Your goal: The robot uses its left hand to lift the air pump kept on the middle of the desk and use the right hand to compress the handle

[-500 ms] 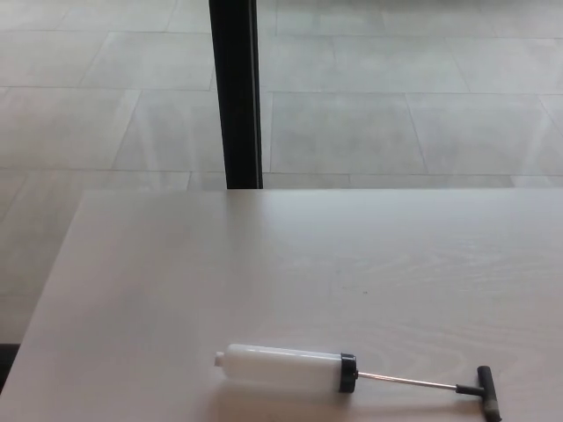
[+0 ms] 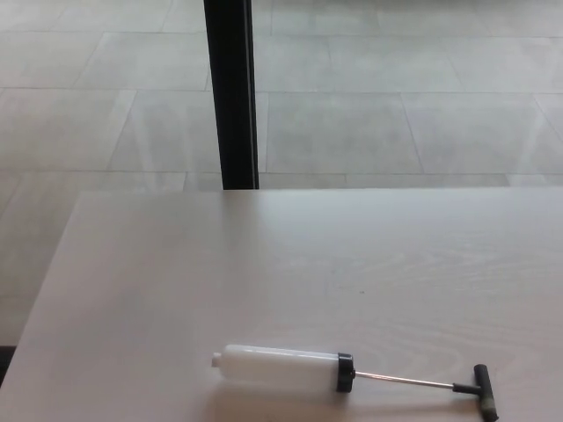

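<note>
Air pump lies flat on its side near the front edge of the desk, its white barrel pointing toward my left and the thin metal rod drawn out toward my right, ending in the black T-handle. Nothing touches it.

Compared with half a second ago, the whole view has slid a little: the dark post beyond the desk and the pump both sit slightly further left in the picture. That is my head shifting, not the pump moving; it rests just as it did. For the task this means nothing has begun: the lift is not yet made and the handle is uncompressed, with the rod fully extended.

Neither of my hands shows in the picture, so I cannot tell whether they are released or clenched; they hold nothing that I can see.

As for containers, none stand on the desk. The pump's barrel is the only hollow thing, translucent white, and what is inside I cannot make out.
</note>
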